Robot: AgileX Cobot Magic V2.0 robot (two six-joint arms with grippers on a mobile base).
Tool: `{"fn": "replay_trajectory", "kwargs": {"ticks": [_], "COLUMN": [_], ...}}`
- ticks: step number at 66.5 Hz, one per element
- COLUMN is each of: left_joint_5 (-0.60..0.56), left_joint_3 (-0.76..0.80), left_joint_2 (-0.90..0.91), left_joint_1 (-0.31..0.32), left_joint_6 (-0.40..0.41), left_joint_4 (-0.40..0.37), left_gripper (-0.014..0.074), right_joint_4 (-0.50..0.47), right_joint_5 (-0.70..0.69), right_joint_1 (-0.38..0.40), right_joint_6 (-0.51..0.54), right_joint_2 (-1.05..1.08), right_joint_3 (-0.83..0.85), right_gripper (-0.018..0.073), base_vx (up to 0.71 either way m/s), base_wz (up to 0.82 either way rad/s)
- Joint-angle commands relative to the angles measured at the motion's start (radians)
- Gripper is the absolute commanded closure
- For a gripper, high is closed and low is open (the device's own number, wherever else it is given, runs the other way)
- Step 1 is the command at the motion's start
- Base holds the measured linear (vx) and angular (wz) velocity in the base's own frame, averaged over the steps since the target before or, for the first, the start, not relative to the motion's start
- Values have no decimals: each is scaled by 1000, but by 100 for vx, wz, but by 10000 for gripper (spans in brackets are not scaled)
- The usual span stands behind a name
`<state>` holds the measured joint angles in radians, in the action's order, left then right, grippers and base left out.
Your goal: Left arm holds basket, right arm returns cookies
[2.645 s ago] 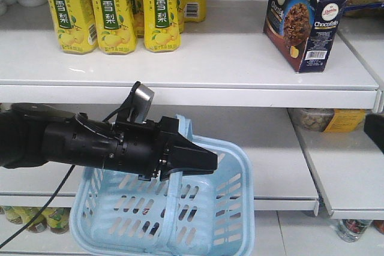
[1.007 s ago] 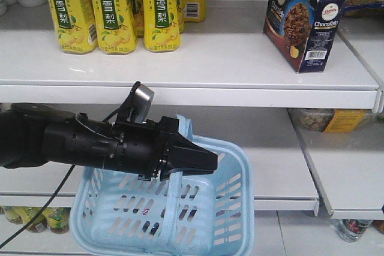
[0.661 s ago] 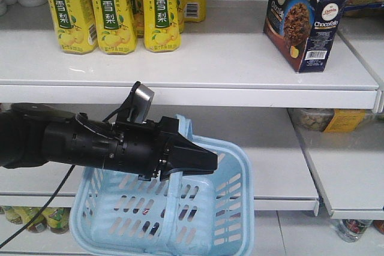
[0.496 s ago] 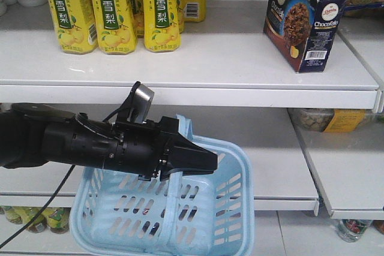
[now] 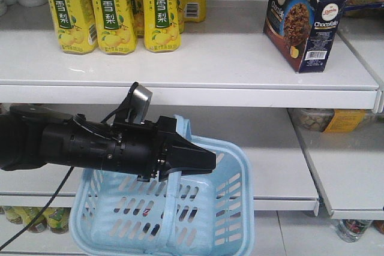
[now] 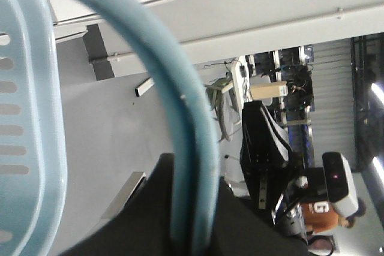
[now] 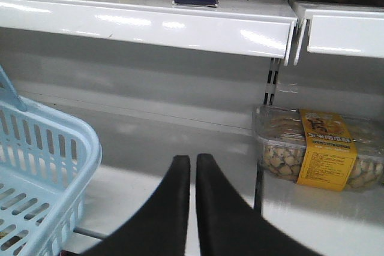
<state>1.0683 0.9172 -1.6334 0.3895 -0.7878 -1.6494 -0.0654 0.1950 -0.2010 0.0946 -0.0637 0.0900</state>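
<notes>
- White store shelving fills the front and right wrist views, with the upper shelf (image 5: pixel 198 64) carrying goods and a lower shelf behind the basket.
- Nearest the front camera, the left gripper (image 5: pixel 180 157) is clamped on the flat handle of the light blue basket (image 5: pixel 222 208); against the frames of a moment ago it has sagged a touch and the basket with it, nothing more.
- The left wrist view shows that hold close up: the handle (image 6: pixel 180 148) runs down into the black jaws.
- Right gripper (image 7: pixel 193 169) shows only in its own wrist view, its fingers pressed together and empty, low beside the basket's rim (image 7: pixel 72 130); it has left the front view, where its edge showed at the right a few seconds back.
- Farther off, the Chocofello cookie carton (image 5: pixel 303 19) stands upright near the upper shelf's right front corner, so I judge the return done.
- Yellow pear-drink bottles (image 5: pixel 111 10) line that shelf's left end.
- A tub of nuts (image 7: pixel 312 148) sits on the lower right shelf.
</notes>
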Motion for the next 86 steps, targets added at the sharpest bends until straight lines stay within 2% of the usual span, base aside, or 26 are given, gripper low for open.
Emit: {"fn": "replay_trajectory", "kwargs": {"ticks": [1,8,23,30,35,43,50,58,62,66,67,70,74,75,77,80,84,86], "left_joint_5": [64,79,75,-16,-138,-340,-517,-638,-684,-731,-747,-776,-824,-834,-851,-875,-898,-904], "left_joint_3": [-37,-146,-336,-412,-464,-565,-641,-708,-738,-765,-774,-790,-812,-818,-835,-859,-889,-904], "left_joint_2": [78,162,422,556,652,792,920,1071,1135,1204,1226,1274,1319,1333,1350,1380,1422,1442], "left_joint_1": [-5,3,9,9,9,9,9,9,9,9,9,9,9,9,9,7,-4,-17], "left_joint_6": [-11,-20,-147,-167,-167,-164,-156,-154,-120,-57,-23,102,300,380,487,665,860,932], "left_joint_4": [-129,-126,-102,-55,-5,113,257,464,593,733,794,874,1006,1040,1111,1259,1404,1488], "left_gripper": [599,599,599,599,599,599,599,599,599,599,599,599,599,599,599,599,599,599], "right_joint_4": [7,7,7,7,7,7,7,7,7,7,7,7,7,7,7,7,7,7], "right_joint_5": [-74,-74,-77,-77,-77,-77,-77,-77,-77,-77,-77,-77,-77,-77,-77,-77,-77,-75], "right_joint_1": [4,4,4,4,4,4,4,4,4,4,4,4,4,4,4,4,4,4], "right_joint_6": [8,8,9,9,9,9,9,9,9,9,9,9,9,9,9,9,9,9], "right_joint_2": [-12,-12,-12,-12,-12,-12,-12,-12,-12,-12,-12,-12,-12,-12,-12,-12,-12,-12], "right_joint_3": [26,26,26,26,26,26,26,26,26,26,26,26,26,26,26,26,26,26], "right_gripper": [565,565,566,565,565,565,565,565,565,565,565,565,565,565,565,565,565,566], "base_vx": [0,0,0,0,0,0,0,0,0,0,0,0,0,0,0,0,0,0], "base_wz": [0,0,0,0,0,0,0,0,0,0,0,0,0,0,0,0,0,0]}}
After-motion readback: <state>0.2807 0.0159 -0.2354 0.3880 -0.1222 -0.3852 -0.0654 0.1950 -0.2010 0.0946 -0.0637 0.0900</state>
